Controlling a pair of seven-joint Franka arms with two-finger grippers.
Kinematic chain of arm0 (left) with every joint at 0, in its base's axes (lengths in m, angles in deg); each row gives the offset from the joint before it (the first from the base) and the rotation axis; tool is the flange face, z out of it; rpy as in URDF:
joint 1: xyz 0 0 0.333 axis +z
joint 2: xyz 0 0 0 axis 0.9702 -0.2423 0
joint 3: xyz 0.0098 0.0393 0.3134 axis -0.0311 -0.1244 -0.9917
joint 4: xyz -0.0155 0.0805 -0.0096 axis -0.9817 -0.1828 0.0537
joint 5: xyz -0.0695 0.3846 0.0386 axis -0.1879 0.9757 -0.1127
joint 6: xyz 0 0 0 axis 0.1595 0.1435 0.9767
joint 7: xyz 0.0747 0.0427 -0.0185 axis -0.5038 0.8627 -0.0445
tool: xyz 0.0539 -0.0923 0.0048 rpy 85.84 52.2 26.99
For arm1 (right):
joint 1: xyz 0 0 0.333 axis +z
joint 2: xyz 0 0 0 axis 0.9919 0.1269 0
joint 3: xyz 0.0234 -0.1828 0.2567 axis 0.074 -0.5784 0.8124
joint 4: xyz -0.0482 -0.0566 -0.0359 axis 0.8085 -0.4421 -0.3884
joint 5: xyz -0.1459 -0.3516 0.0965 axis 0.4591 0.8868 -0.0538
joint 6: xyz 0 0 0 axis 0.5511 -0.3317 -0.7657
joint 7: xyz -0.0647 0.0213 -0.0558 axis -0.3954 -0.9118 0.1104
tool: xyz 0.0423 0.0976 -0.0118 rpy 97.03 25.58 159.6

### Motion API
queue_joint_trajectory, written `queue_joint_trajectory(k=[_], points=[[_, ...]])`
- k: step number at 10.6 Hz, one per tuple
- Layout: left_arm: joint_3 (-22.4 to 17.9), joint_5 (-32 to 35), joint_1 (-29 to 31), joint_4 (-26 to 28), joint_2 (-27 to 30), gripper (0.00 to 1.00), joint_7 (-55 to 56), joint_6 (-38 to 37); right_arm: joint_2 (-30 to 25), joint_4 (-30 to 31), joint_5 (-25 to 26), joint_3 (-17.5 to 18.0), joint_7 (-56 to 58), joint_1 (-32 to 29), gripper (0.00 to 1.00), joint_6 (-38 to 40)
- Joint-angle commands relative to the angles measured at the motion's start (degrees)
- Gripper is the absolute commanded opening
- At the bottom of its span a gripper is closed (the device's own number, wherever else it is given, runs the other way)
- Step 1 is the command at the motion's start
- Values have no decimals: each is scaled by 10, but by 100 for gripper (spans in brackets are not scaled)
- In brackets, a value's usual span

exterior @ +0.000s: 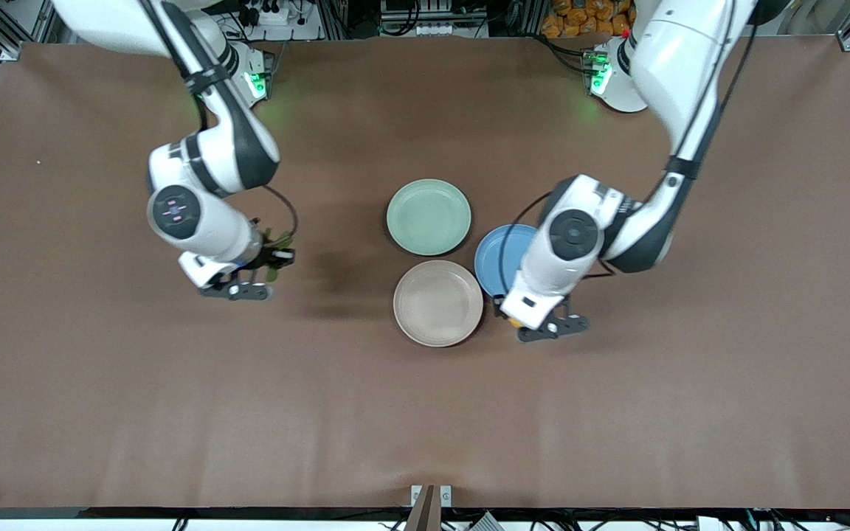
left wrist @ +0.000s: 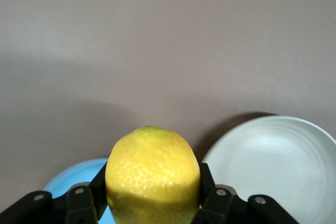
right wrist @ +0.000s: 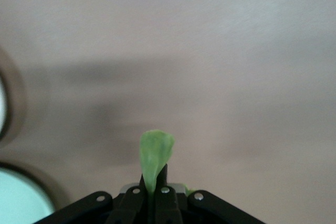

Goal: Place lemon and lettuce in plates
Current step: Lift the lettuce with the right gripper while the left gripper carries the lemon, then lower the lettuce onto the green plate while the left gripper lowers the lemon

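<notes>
Yellow lemon [left wrist: 152,174] clamped in my left gripper [left wrist: 152,203], over blue plate [exterior: 495,258] edge beside beige plate [exterior: 437,302], mid-bench. My right gripper [right wrist: 154,203] pinches lettuce [right wrist: 155,156], over bare bench toward right arm's end; mint plate [exterior: 429,217] lies toward centre.

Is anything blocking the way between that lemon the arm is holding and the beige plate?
Nothing visible does. The left tool holds the lemon above the blue plate's edge, right beside the empty beige plate; only open air lies between them.
</notes>
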Motion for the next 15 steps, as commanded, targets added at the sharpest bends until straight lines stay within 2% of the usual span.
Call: queue_joint_trajectory(k=[1,3,7,10,11,12,13,14,15], points=[[-7,-12,-50,-55,-52,0,103,12,15,-27,-14,7,-61,54,0,6],[-7,-43,-66,-56,-75,0,141,76,44,-51,-16,6,-118,103,0,3],[-7,-48,-87,-57,-108,0,182,162,112,-107,-16,6,-210,177,0,1],[-7,-48,-90,-56,-125,0,192,178,161,-159,-16,6,-272,209,0,0],[-7,-48,-90,-56,-125,4,206,178,171,-166,-16,6,-287,219,0,-2],[-7,-48,-90,-56,-125,23,209,178,181,-169,-16,6,-301,230,0,-6],[-7,-48,-90,-56,-125,50,209,178,185,-168,-16,6,-314,242,0,-21],[-8,-45,-90,-56,-125,99,206,178,189,-168,-17,6,-324,252,0,-27],[-9,-42,-92,-56,-125,100,205,178,190,-168,-17,6,-337,262,0,-27]])
